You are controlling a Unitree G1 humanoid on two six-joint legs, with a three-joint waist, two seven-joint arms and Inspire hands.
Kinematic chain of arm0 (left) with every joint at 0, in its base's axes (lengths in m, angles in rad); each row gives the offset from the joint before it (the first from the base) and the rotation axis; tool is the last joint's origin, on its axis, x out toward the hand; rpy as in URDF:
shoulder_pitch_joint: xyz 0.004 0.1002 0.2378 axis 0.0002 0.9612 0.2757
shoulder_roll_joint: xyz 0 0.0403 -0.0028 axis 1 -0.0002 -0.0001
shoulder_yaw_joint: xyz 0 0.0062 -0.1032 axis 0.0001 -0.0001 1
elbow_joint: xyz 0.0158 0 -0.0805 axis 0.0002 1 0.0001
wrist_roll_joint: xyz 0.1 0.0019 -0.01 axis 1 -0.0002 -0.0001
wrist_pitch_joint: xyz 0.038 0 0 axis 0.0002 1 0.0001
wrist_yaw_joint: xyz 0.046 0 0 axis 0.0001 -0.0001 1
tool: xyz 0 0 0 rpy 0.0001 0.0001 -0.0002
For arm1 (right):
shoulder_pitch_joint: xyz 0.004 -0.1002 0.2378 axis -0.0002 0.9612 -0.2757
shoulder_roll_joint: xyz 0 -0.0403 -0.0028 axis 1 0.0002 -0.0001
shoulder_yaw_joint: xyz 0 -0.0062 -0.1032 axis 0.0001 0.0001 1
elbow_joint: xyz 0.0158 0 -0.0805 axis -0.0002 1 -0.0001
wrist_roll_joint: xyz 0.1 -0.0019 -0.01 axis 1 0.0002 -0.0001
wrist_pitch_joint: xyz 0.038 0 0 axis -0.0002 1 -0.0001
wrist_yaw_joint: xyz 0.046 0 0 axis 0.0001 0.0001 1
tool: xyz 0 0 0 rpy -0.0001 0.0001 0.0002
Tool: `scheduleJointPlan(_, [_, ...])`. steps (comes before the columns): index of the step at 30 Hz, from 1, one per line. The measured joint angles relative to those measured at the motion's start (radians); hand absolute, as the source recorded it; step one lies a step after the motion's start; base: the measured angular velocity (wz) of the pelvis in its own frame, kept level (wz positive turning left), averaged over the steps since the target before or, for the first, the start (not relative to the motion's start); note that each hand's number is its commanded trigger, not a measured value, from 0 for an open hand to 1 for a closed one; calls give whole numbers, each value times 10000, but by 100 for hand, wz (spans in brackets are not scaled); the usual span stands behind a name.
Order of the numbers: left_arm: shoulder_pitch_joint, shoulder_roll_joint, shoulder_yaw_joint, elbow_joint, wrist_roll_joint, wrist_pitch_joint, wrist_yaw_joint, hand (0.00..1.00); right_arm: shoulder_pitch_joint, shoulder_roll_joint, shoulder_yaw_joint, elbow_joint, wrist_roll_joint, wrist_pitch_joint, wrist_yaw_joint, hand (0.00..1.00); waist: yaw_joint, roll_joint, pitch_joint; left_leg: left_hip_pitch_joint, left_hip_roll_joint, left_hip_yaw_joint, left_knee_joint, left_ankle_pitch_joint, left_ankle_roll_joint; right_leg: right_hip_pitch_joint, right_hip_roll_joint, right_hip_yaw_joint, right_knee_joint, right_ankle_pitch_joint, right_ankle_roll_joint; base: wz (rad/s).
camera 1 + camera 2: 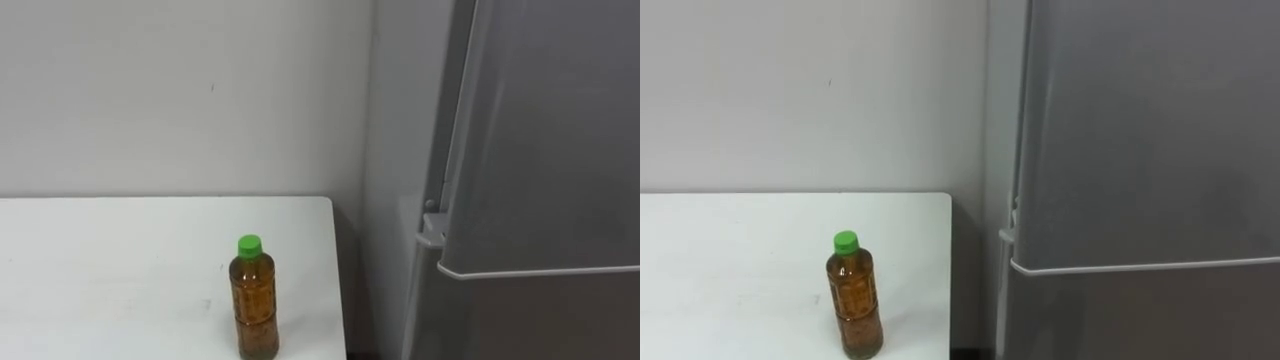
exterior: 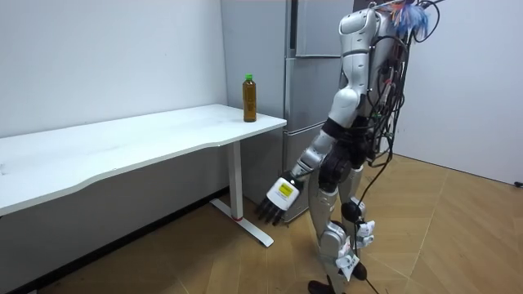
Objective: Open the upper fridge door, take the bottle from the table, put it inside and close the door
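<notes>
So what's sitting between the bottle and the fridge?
Nothing stands there. The eye views show bare table from the bottle to its edge, then a narrow gap before the fridge.

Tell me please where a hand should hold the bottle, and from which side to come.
Grip the bottle round its middle, below the green cap: it stands upright and its body is round, wider than the cap. Come level from the robot's side of the table, as the wall lies behind. A wrap seems steadier than a top pinch.
</notes>
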Motion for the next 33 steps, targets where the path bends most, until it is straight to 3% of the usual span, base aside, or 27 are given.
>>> scheduleJointPlan(2, [0,-2,125,-781,-396,-81,190,0,37,0,-57,-15,-74,-10,6,0,14,62,-35,31,1,-30,-4,1,1,1,4,37,13,0,-1,-2])
scheduleJointPlan(4, [-95,4,272,-1447,-800,-488,412,0,78,-7,-213,-18,-161,-112,-11,0,49,111,-37,100,-1,-42,-6,2,2,51,8,75,21,4,-4,-5])
scheduleJointPlan(7, [-205,7,370,-2026,-1067,-716,774,0,134,-7,-437,-34,-238,-210,-76,0,17,201,14,245,-18,-58,-64,-5,6,219,7,93,-22,0,3,-3])
scheduleJointPlan(11, [-246,7,401,-2929,-1103,-822,1142,0,206,-4,-636,-196,-330,-326,-147,0,-27,385,4,199,-13,-58,-61,-10,11,128,5,83,-9,-2,3,0])
scheduleJointPlan(16, [-229,17,776,-5179,-1016,-1143,1799,0,447,-12,-776,-488,-578,-405,-224,0,166,373,4,190,-15,-50,-80,-10,11,131,18,256,51,-17,-3,-6])
scheduleJointPlan(25, [-182,234,881,-8215,-626,-1215,2767,0,491,-2,-853,-475,-785,-416,-267,0,215,292,-19,230,-23,-68,-55,-8,12,122,17,307,15,-21,2,0])
scheduleJointPlan(33, [-182,251,967,-9755,-632,-1370,2933,0,462,31,-848,-373,-599,-443,-300,0,169,329,8,259,-22,-104,-44,-8,12,172,24,299,-13,-21,2,1])
